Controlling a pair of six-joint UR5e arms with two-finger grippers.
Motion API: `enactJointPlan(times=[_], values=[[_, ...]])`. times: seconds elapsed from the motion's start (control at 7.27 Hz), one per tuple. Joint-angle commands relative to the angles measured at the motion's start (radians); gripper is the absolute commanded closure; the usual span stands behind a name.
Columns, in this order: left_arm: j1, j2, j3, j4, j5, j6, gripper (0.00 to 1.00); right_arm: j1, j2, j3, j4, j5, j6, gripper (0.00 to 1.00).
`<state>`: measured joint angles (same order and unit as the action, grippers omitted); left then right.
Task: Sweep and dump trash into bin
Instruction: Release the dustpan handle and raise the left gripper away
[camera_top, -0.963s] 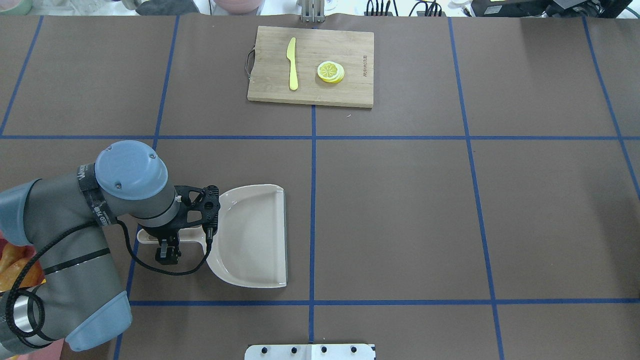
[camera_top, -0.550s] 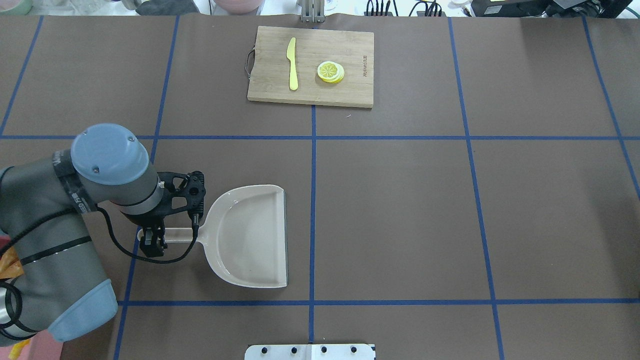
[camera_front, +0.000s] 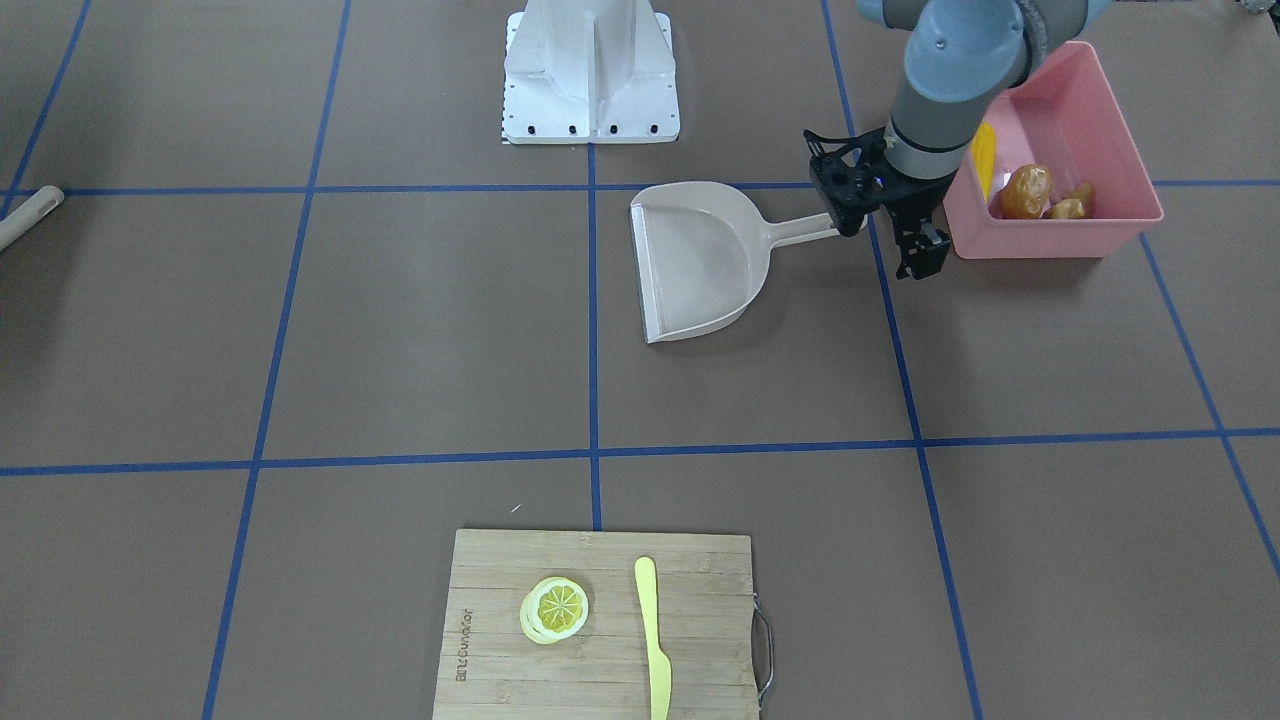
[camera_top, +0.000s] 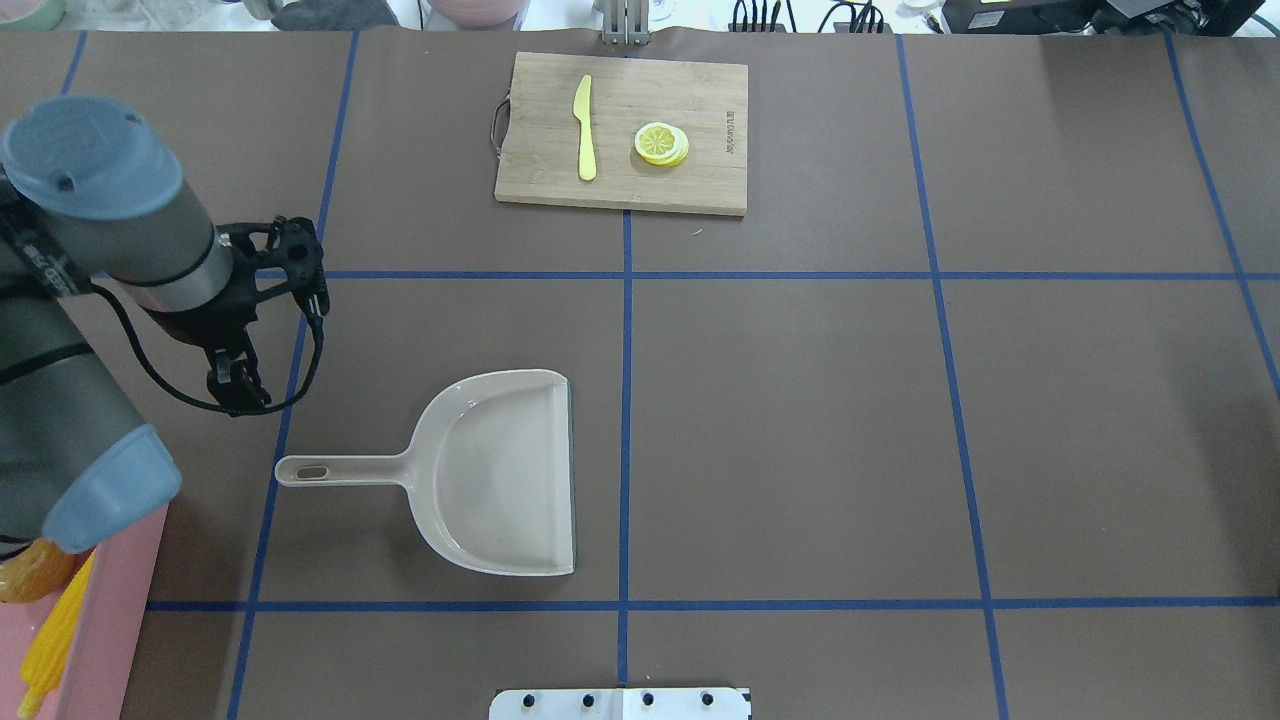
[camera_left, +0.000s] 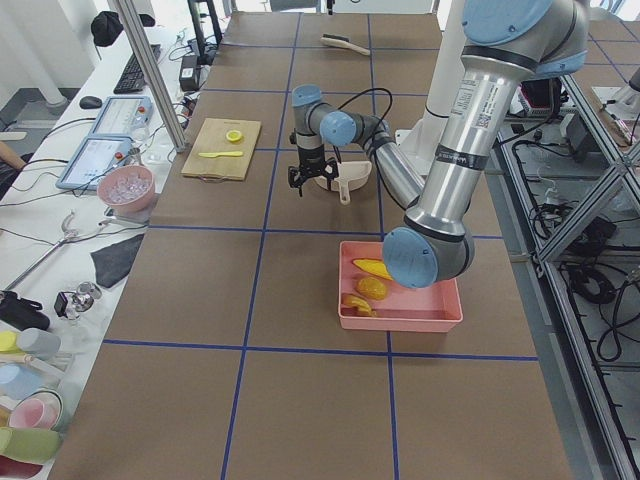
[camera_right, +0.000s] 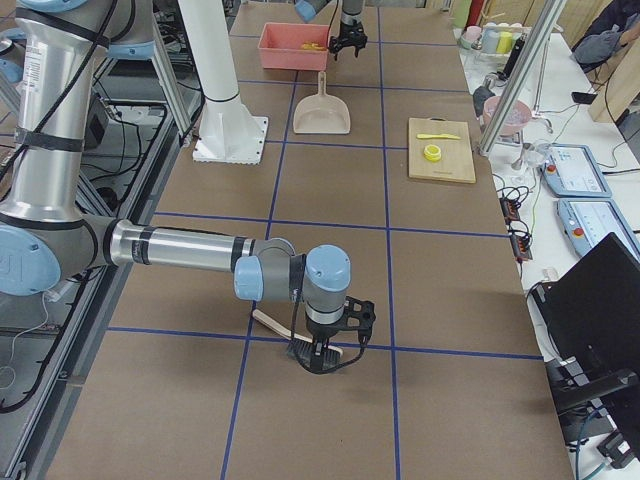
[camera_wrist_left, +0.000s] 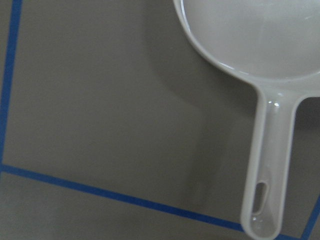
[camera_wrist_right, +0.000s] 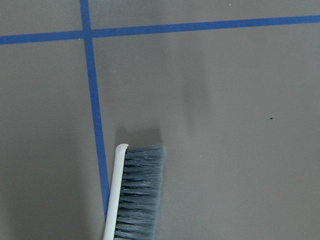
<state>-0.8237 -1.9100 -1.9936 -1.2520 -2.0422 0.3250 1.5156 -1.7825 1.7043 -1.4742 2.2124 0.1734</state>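
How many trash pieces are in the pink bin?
3, all in the bin: corn cob by the arm-side wall, potato mid-bin, ginger root beside it. The left arm could hide more.

Overhead and opposing front views share the dustpan (camera_top: 500, 480), end views distant, wrist views near the table (camera_wrist_right: 225, 75).

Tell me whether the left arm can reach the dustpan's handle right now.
Probably yes. The left tool hovers close to the dustpan handle, only bare table lies between them, and nothing rests on the handle.
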Motion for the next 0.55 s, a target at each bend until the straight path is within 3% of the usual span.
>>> enactJointPlan(times=[0.0,0.41], values=[[-0.148,-0.003,0.067,-0.048,-0.015,-0.101,0.02,0.000,0.000,0.000,0.000,0.000,0.000,0.00],[-0.364,0.020,0.145,-0.058,-0.015,-0.395,0.02,0.000,0.000,0.000,0.000,-0.002,0.000,0.00]])
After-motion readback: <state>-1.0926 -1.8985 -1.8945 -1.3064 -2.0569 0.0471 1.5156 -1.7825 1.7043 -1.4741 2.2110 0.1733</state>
